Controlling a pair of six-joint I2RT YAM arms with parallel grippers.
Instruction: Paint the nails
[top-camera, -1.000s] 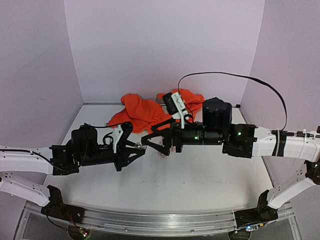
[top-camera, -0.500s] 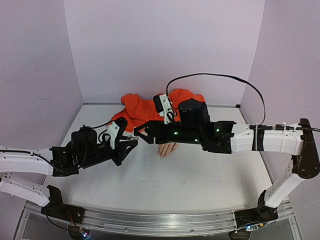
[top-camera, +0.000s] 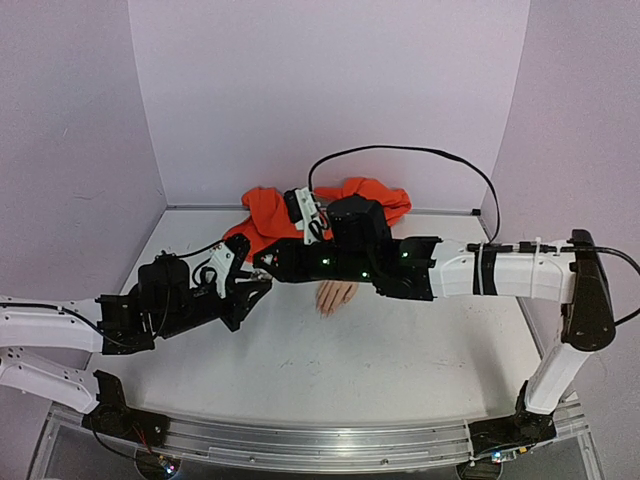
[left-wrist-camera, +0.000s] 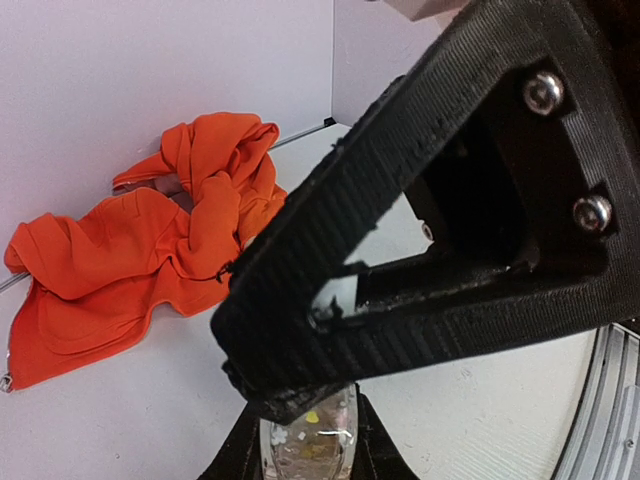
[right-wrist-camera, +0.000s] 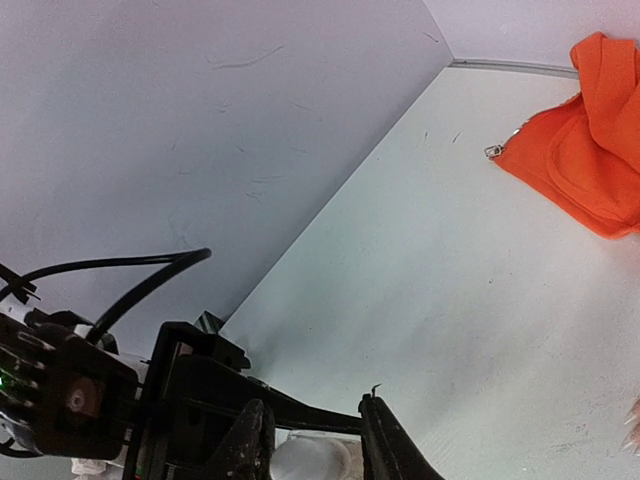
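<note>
Where the two arms meet over the left half of the white table (top-camera: 400, 370), the work is at the bottle, not yet at the nails. The right arm (top-camera: 500, 275) reaches far across from the right, and the left arm (top-camera: 60, 325) comes in low from the near left. An orange sleeve (top-camera: 275, 215) lies crumpled against the far wall. The flesh-coloured mannequin hand (top-camera: 335, 297) emerges from it at mid-table with its fingers pointing near, just right of both grippers.

The left gripper (top-camera: 258, 285) is clamped on a small clear bottle (left-wrist-camera: 306, 445). The right gripper (top-camera: 268, 263) has a finger on each side of the bottle's pale cap (right-wrist-camera: 312, 462). I cannot tell whether it is pinching the cap.

The nails (top-camera: 326, 311) are tiny, pale and glossy. They lie untouched on the tabletop at the near end of the hand.

Assessment: the nails look hard and slick and are a very small target. The hand appears light and unanchored on the smooth tabletop, so a brush stroke could push it. Any steadying hold should go on the wrist or sleeve, never the fingertips. The bottle looks smooth and breakable, so it should be gripped by the body and only the cap turned.
</note>
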